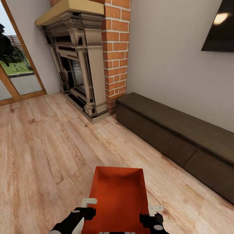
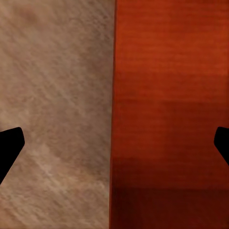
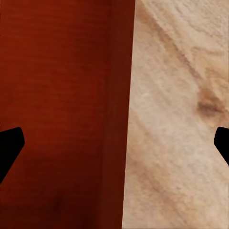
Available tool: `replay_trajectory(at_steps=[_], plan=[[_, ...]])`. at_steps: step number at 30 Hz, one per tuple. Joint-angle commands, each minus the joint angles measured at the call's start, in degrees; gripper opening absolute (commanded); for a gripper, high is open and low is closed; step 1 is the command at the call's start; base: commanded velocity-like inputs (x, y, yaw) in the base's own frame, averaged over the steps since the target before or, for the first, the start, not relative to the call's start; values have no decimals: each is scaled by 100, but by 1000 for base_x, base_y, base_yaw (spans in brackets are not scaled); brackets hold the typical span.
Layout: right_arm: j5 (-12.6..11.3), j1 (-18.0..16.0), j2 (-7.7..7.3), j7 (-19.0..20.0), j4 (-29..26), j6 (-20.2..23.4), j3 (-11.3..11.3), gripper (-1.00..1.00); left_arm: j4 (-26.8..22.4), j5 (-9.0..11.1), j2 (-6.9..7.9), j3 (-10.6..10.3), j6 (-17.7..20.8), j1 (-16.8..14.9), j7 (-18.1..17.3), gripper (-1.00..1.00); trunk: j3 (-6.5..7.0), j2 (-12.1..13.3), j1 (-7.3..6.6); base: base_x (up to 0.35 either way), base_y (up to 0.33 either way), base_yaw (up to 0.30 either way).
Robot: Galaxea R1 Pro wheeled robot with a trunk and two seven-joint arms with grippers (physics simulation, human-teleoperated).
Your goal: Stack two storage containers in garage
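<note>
One orange-red storage container (image 1: pixel 118 195) lies low in the head view, on the living room's light wood plank floor (image 1: pixel 48 146). My left gripper (image 1: pixel 88 206) is at its left wall and my right gripper (image 1: pixel 155 211) at its right wall. In the left wrist view the left gripper (image 2: pixel 114 148) is open, its fingers spread wide on either side of the container's wall (image 2: pixel 171 95). The right wrist view shows the right gripper (image 3: pixel 114 148) open the same way across the opposite wall (image 3: pixel 57 95). I cannot tell whether the container rests on the floor or hangs above it.
A long low dark wood cabinet (image 1: pixel 175 133) runs along the right wall under a black TV (image 1: pixel 221 29). Ahead are the red brick chimney (image 1: pixel 117 48) and the fireplace (image 1: pixel 81 65). A wood-framed glass door (image 1: pixel 13 74) is at far left.
</note>
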Motion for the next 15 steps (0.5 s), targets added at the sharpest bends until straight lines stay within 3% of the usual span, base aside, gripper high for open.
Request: replay_trajectory(at_steps=[1,8,15], plan=[[-63,-4,-1,-7,3,-26,48,100,-13,37,3,-48,33,0,36,100,-23,-43,21,0,0,0],[-78,-4,-6,64,3,-26,48,100,-14,37,3,-48,33,0,36,100,-148,-324,175,0,0,0],[-75,-4,-9,71,3,-26,48,100,-16,37,3,-48,33,0,36,100,-148,-324,175,0,0,0]])
